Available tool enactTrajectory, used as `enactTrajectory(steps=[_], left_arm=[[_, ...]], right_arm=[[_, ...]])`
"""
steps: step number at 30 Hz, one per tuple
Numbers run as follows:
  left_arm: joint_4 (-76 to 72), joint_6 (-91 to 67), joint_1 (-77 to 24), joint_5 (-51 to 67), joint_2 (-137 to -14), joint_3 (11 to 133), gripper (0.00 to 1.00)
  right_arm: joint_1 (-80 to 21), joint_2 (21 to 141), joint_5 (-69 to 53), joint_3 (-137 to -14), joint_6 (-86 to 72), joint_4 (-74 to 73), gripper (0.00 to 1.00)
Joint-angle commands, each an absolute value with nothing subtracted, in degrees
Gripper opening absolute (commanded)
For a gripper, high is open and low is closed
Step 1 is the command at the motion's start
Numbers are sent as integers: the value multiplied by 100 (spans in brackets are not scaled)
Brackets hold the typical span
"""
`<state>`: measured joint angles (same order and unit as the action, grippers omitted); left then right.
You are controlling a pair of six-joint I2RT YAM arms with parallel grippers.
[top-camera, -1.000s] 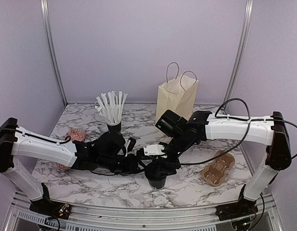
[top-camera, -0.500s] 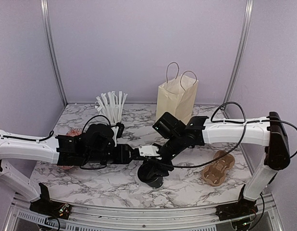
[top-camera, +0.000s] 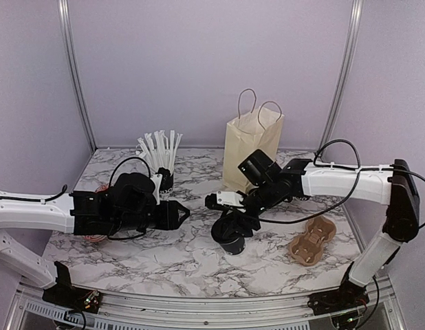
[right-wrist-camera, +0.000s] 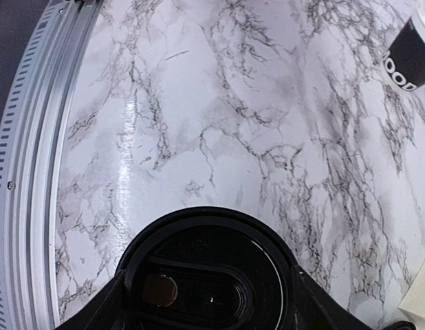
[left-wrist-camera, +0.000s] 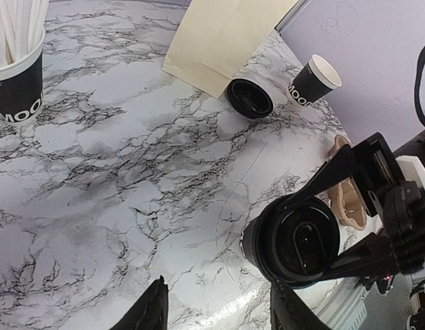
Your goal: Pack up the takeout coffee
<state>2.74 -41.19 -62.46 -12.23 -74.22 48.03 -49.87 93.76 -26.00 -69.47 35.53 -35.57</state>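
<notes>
One takeout coffee (top-camera: 230, 242), a black paper cup topped by a round black lid, is clamped between the two fingers of the right gripper (top-camera: 233, 227) near the middle of the front half of the marble tabletop (top-camera: 164, 261). In the right wrist view the lid (right-wrist-camera: 205, 275) fills the lower part of the picture, with a black finger (right-wrist-camera: 102, 309) pressed against each side of it. In the left wrist view the same cup (left-wrist-camera: 300, 240) is seen from above and tilted, gripped from its far side by the right gripper (left-wrist-camera: 315, 237). Whether its base touches the tabletop cannot be told.

To the left of the cup, apart from it, the left gripper (top-camera: 183, 213) is held with its fingers spread and nothing between them; the two fingertips (left-wrist-camera: 154, 309) are seen at the lower edge of its own camera view.

A cardboard cup carrier (top-camera: 312, 240) lies to the right of the coffee, near the front right of the table. Behind the cup a cream paper bag (top-camera: 252, 141) with handles stands upright. Just beside the bag's foot a loose black lid (left-wrist-camera: 250, 97) lies flat, and next to it an open paper cup (left-wrist-camera: 314, 79) is seen. A cup of white wrapped straws (top-camera: 161, 175) stands at the back left.
</notes>
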Motion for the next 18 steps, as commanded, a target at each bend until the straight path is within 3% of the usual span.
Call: enactTrajectory(steps=[1, 7, 18], left_arm=[[561, -3917, -6184, -1520, -7190, 4925, 52], [640, -3919, -6144, -1663, -6970, 4870, 52], [910, -4110, -6126, -1882, -6384, 4651, 53]], right_arm=[[-4529, 9288, -2729, -7010, 3367, -3006, 64], [-4454, 9671, -2943, -7414, 3019, -1955, 65], [-4135, 11578, -2950, -9010, 1720, -925, 70]])
